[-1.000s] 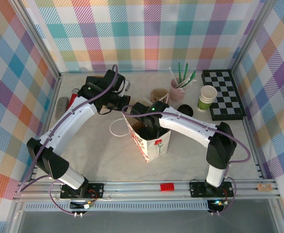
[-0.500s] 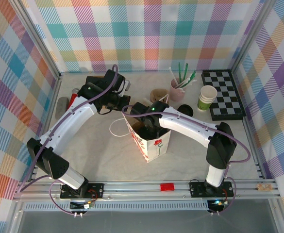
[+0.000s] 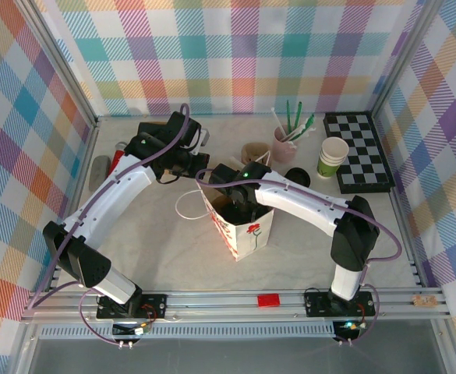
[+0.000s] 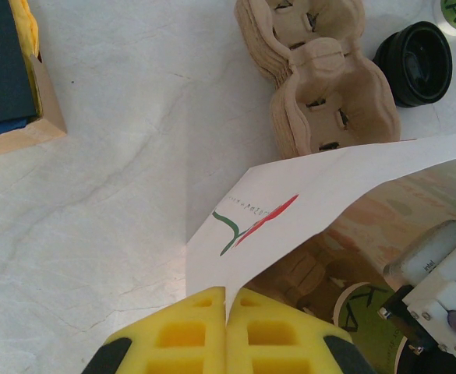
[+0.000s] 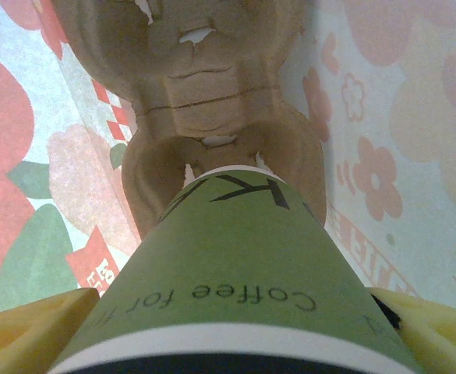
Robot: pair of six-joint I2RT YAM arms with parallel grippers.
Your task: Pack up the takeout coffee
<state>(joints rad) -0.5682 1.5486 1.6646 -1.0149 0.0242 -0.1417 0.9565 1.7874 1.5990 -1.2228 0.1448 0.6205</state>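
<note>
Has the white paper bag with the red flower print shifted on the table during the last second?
No. The white paper bag keeps its spot and tilt against the black-and-white checkerboard in the top view.

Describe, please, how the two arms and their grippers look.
Both the left arm and right arm have rounded white links, black joints and a purple cable looped alongside; a small green light glows near each wrist. The left gripper's fingers are yellow with square recesses; the right gripper's fingers are yellow too.
</note>
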